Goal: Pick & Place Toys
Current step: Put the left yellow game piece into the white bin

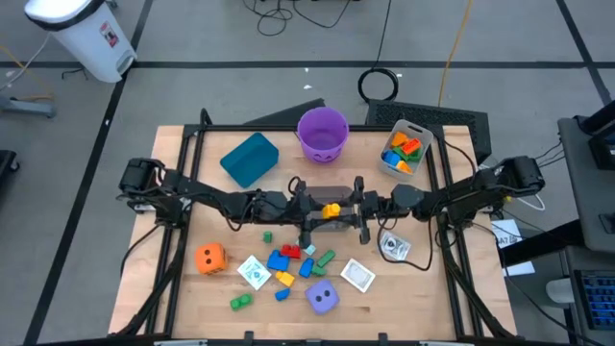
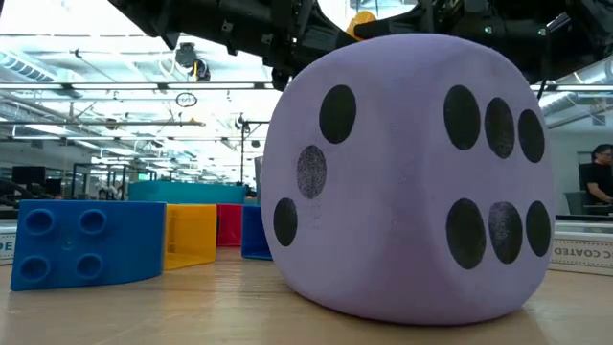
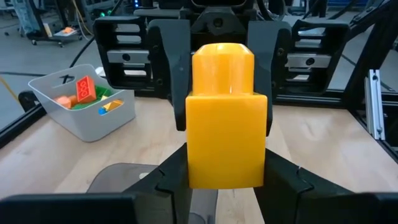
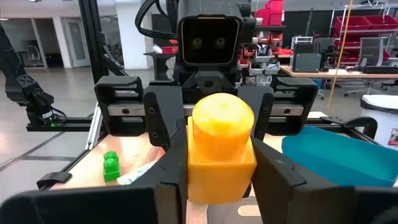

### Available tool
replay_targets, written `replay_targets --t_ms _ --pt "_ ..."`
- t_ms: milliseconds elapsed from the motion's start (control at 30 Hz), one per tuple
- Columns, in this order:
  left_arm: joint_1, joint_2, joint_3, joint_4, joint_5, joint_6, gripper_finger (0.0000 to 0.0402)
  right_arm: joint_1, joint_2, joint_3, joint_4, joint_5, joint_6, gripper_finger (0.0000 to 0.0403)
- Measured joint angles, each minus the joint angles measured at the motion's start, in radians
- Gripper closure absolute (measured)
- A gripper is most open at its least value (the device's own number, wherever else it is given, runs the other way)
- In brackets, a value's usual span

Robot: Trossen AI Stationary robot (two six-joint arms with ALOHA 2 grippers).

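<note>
- High view: yellow block (image 1: 331, 209) above table (image 1: 173, 288) centre, long axis running left-right, stud toward the right arm.
- Left gripper (image 1: 309, 207) and right gripper (image 1: 352, 207) meet horizontally, both clamping it.

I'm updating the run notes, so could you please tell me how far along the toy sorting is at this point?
Done: a few blocks lie in the clear tub. In hand: the yellow block sits mid-table between the left pincer and the right pincer, both closed on it, apparently a handover. Left: the orange die, purple die, three white cards and a scatter of loose blocks remain on the table.
</note>
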Motion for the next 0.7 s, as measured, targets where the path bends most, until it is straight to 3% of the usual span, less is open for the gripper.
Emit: replay_targets --t_ms 267,700 --pt "0.0 0.0 0.0 0.005 0.004 -0.004 0.0256 -0.002 -0.021 0.0 -0.019 0.001 0.012 0.0291" --pt "0.0 -0.004 -0.004 -0.027 0.002 -0.004 0.0257 -0.009 -0.265 -0.002 -0.297 0.082 0.007 0.0299"
